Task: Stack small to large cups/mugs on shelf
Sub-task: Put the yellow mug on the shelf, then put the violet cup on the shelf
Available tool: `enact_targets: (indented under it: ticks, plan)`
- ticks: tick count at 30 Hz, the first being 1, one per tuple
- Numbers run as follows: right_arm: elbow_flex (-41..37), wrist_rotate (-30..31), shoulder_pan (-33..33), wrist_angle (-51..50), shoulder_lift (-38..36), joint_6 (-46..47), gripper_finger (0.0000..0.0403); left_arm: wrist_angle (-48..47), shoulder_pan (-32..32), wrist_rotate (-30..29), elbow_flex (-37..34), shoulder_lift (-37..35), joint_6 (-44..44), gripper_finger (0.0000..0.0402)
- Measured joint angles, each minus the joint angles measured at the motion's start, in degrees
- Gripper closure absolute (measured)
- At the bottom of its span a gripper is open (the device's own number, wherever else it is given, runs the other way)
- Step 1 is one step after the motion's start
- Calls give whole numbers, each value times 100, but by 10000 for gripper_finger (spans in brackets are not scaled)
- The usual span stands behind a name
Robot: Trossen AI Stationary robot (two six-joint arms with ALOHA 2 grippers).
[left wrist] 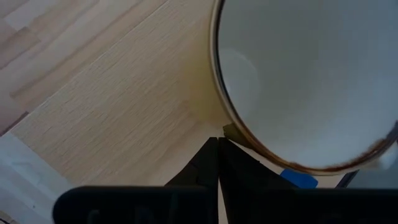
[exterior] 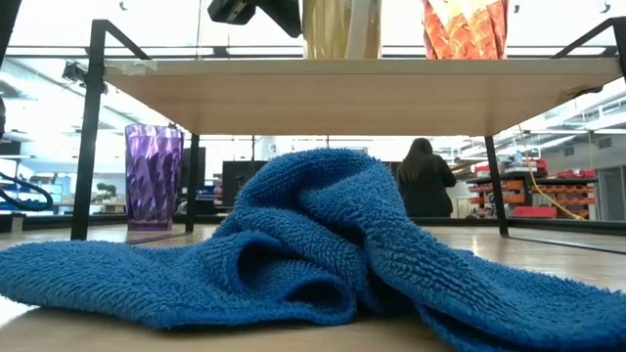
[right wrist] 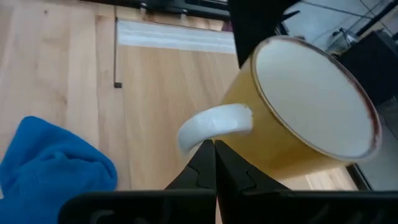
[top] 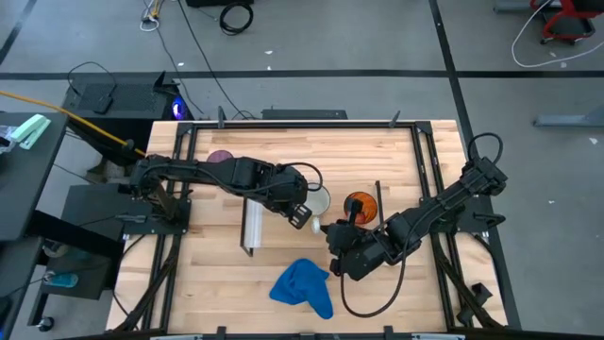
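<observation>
Cloth [exterior: 313, 244] is counted once — a crumpled blue towel lying nearest on the wooden tabletop [top: 217, 283], just in front of the shelf [exterior: 342, 93]. Three vessels are counted. One yellow mug [right wrist: 298, 112] and one orange cup [top: 359, 203] are set side by side on the shelf board, near its middle; one purple cup [exterior: 153, 176] is seen on the tabletop behind the shelf, toward the left arm's side, well apart from the other two. Open board is left on the shelf toward its white-strip end, and bare tabletop is seen to either side of the towel.

At the mug's handle the right gripper [right wrist: 214, 152] is found with its fingers pressed together, nothing pinched, their tips just under the handle's curve. The left gripper [left wrist: 217, 149] is likewise pressed together — its tips are just beside the mug's rim, on the left arm's side, with nothing held.
</observation>
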Motion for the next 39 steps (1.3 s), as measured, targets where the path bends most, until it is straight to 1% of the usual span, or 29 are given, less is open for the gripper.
enact_targets:
  ticks: [6,12,16,20,25,28,33,35,39]
  plan:
    - [0,-129,2,128,-2,-107,403,-2,0,2,0,0,0,378]
    - [0,-155,1,113,-2,-79,403,-2,0,2,0,0,3,387]
    - [-7,-163,2,-203,-57,119,403,-11,-8,2,0,0,41,388]
    - [-7,-244,53,-411,-251,321,403,-31,-49,33,0,-20,124,379]
    - [108,-536,231,-396,-671,326,403,-131,-83,228,2,-60,133,370]
    - [215,-556,353,-397,-985,301,403,-189,-85,342,7,-142,155,368]
    - [285,-572,439,-493,-1654,437,396,-398,-83,350,9,-394,153,372]
    - [291,-576,439,-699,-1923,565,395,-482,-79,350,9,-506,151,377]
    - [291,-581,439,-1560,-2379,1088,395,-624,-74,283,7,-761,125,385]
